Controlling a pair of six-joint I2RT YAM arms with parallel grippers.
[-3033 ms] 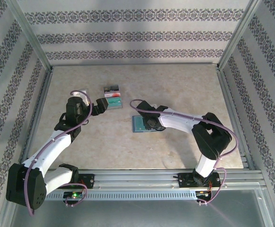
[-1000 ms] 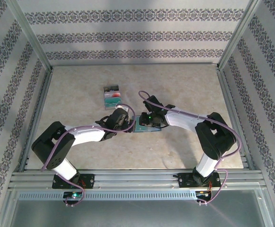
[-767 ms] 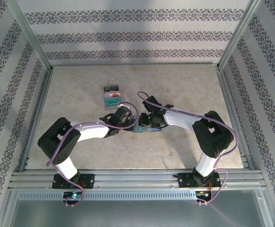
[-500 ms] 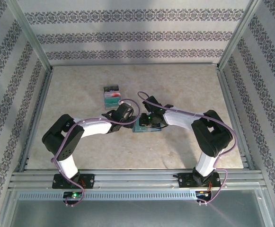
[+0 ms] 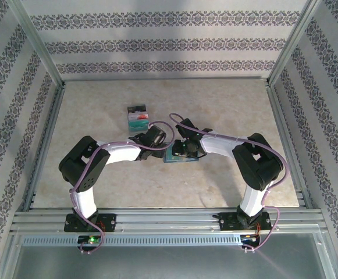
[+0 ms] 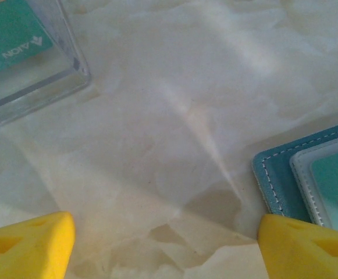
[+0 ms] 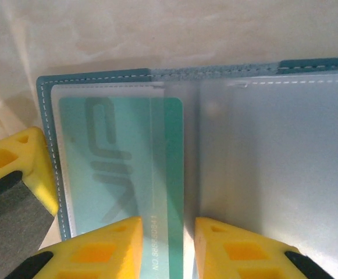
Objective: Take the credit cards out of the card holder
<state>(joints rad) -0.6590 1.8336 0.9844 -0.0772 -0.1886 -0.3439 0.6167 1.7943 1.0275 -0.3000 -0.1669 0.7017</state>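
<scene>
card holder point(image 5: 170, 156) open on bench point(image 5: 227, 104); teal credit card point(image 7: 116, 168) still inside. removed cards point(image 5: 138, 118) stacked far-left. left gripper point(image 6: 163, 244) jaws released; right gripper point(image 7: 167, 250) jaws narrow astride clear sleeve point(image 7: 173, 174) — grip unclear.

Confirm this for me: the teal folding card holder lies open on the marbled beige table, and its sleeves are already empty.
Its sleeves are not empty. The teal folding card holder lies open on the marbled beige table, but the right wrist view shows a thin teal plastic card inside one panel's frosted sleeve.
</scene>
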